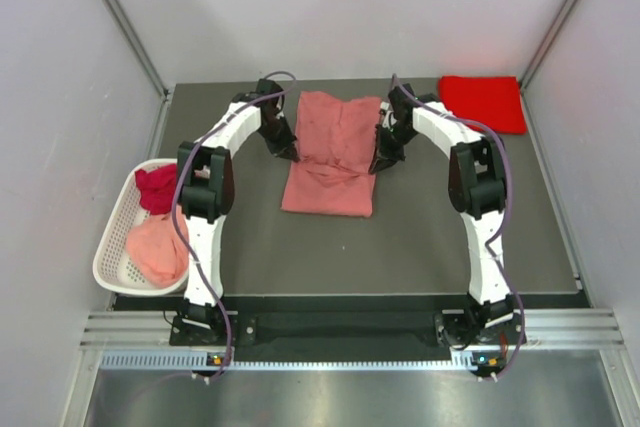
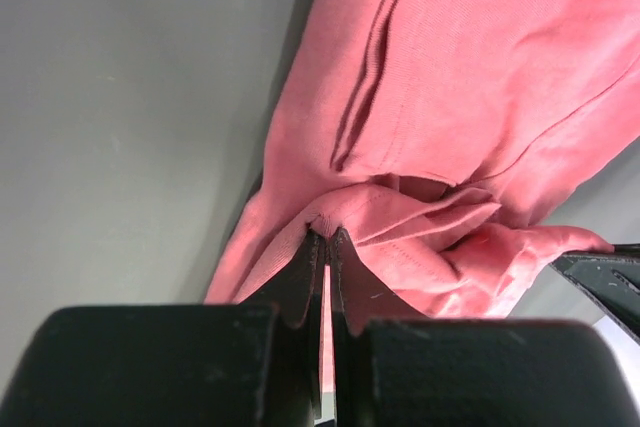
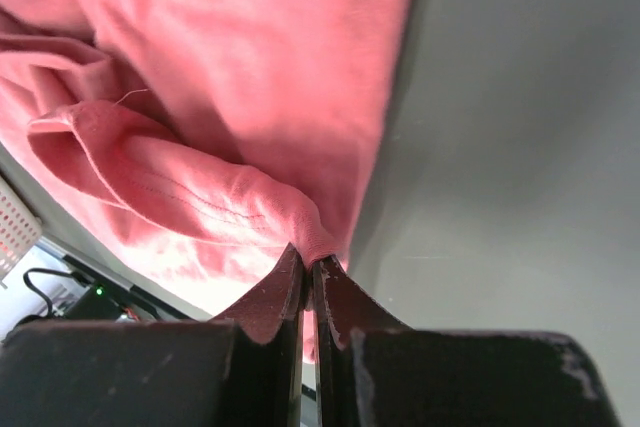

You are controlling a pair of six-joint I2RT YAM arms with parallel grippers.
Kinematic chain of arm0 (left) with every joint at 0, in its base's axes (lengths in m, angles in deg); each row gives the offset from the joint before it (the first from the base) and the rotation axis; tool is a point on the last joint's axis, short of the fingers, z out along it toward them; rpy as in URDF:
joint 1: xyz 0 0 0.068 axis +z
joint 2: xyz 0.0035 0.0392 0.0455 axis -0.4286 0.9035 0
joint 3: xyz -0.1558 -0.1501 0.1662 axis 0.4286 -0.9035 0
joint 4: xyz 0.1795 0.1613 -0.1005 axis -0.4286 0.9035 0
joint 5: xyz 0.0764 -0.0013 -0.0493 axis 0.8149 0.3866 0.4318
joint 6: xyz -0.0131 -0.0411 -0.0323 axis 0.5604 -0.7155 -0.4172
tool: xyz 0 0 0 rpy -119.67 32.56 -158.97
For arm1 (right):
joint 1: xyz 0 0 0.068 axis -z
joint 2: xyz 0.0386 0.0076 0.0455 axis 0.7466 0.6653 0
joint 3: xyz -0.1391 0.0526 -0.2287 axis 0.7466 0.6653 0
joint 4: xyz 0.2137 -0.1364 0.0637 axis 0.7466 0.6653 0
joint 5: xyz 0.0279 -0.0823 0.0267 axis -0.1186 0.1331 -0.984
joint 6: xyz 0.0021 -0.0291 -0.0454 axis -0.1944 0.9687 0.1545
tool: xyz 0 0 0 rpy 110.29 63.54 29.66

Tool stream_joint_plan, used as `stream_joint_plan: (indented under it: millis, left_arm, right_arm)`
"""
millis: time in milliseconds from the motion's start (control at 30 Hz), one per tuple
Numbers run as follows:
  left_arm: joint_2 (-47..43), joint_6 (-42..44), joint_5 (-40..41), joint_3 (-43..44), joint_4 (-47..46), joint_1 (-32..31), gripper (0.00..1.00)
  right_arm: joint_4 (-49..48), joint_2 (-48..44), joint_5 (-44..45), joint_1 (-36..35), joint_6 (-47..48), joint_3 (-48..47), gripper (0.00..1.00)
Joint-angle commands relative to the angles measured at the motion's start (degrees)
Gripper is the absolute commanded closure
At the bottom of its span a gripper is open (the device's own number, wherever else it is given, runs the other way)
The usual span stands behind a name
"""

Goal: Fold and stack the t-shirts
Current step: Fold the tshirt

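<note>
**Top external view**
- Salmon pink t-shirt [image 1: 332,157]: lies on the dark table [image 1: 430,237] between the two arms. Partly folded, with the far part rumpled and the near edge straight.
- Left gripper [image 1: 291,150]: sits at the shirt's left edge, fingers pressed together on the cloth.
- Right gripper [image 1: 382,160]: sits at the shirt's right edge, opposite the left one, and likewise pinches the cloth.
- Bright red t-shirt [image 1: 484,103]: lies folded flat in the far right corner of the table, well apart from both grippers.
- White basket [image 1: 112,247]: stands at the table's left edge, beside the left arm. Holds a dark crimson t-shirt [image 1: 155,187] at its far end and a pale pink t-shirt [image 1: 158,249] at its near end, both crumpled.

**Left wrist view**
- Left gripper [image 2: 326,243]: clamps a raised fold at the edge of the salmon pink t-shirt [image 2: 460,87], with a thin strip of cloth showing between the pads.
- Cloth: runs up and to the right, with a stitched double seam along it. Bunches into loose folds just right of the fingertips.
- Table: shows bare and grey on the left.

**Right wrist view**
- Right gripper [image 3: 308,263]: pinches a lifted edge of the salmon pink t-shirt [image 3: 250,57], jaws almost touching.
- Cloth: fills the upper left, with a hemmed fold rolled over just left of the fingertips.
- Table: shows grey on the right.
- White basket [image 3: 12,219]: shows as a slotted corner at the lower left edge.
</note>
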Motion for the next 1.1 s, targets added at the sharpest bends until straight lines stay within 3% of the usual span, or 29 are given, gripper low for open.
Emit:
stream_joint_plan:
  millis: [0,533,733,767,933,1067]
  left_arm:
    - [0.22,0.54,-0.21,2.49,-1.63,1.08,1.0]
    - [3.73,-0.08,-2.14,5.65,-3.04,1.96,1.0]
    - [3.03,0.44,-1.36,8.72,-3.57,2.14,0.74]
    - [2.59,0.88,-1.35,9.42,-4.0,2.05,0.68]
    - [-4.25,4.13,1.98,10.05,-3.74,1.96,0.57]
    - [-12.07,6.6,3.22,1.81,-5.23,1.52,0.55]
  right_arm:
    - [-0.27,0.26,-0.89,1.47,0.27,-2.68,1.0]
    - [-4.05,4.48,-6.78,3.23,-3.25,-7.77,0.89]
    - [-3.35,5.54,-6.17,5.08,-4.92,-10.31,0.77]
    - [-3.17,5.71,-6.25,5.25,-4.83,-11.02,0.69]
    - [2.53,4.93,-4.33,5.52,-2.29,-18.48,0.5]
    - [6.93,-1.12,4.01,2.8,2.54,-16.93,0.41]
